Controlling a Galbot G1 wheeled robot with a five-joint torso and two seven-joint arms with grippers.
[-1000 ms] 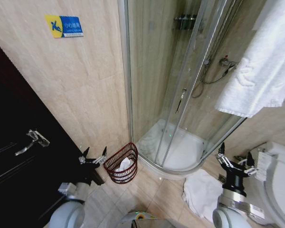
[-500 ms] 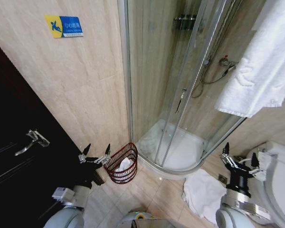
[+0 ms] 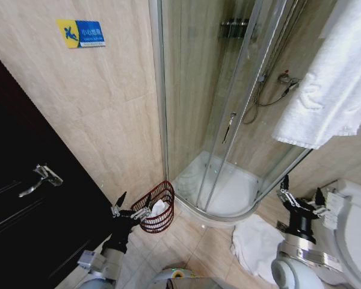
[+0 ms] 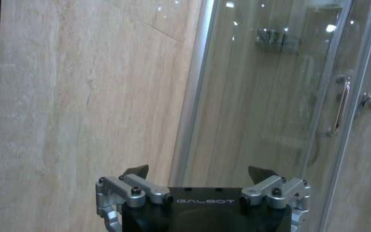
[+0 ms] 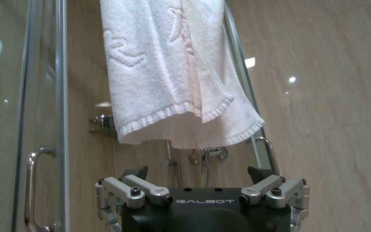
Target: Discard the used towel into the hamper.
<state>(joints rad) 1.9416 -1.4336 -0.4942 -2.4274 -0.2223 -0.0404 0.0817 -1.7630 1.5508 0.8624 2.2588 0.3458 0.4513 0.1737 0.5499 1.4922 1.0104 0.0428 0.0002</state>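
Looks like the towel [image 3: 325,78] hasn't been grabbed yet: right gripper [image 3: 301,195] is held spread and empty below it, left gripper [image 3: 132,205] spread beside the hamper [image 3: 159,211], so reaching up is needed.

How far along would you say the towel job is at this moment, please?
Some white cloth already sits in the hamper. Nothing is in hand: the left claw is open and empty beside the hamper's rim, and the right claw is open and empty, low near the toilet. Left: a white towel lies on the floor by the shower, and another towel hangs above.
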